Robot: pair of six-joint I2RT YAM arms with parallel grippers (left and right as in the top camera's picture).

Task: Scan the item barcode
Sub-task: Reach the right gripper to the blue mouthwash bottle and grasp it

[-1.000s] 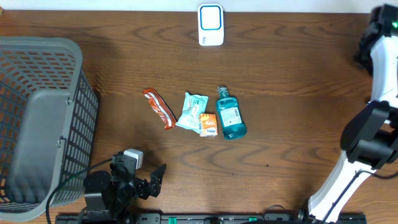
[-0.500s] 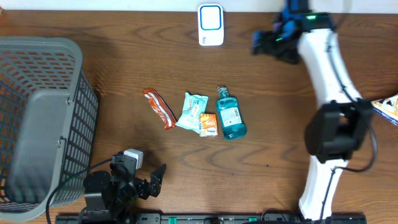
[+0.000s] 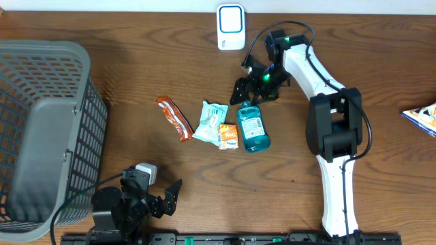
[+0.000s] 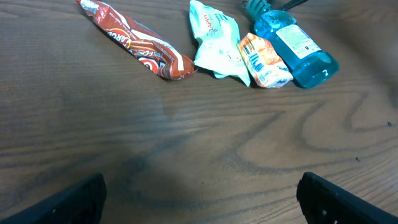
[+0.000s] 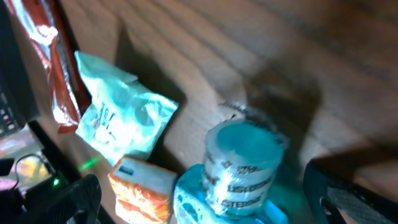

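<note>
The basket [image 3: 42,46] stands at the table's [image 3: 136,68] left edge, the scanner [image 3: 231,27] at its far edge. Mid-table, left to right: bar [image 3: 174,118], pouch [image 3: 211,120], packet [image 3: 228,136], bottle [image 3: 252,126].

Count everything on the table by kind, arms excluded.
Bottles: 1, the blue bottle
Packets: 4, the red-brown wrapper, mint pouch, orange packet, and a cut-off packet at the right edge
Scanners: 1, the white scanner
Baskets: 1, the grey basket
Total: 7
</note>
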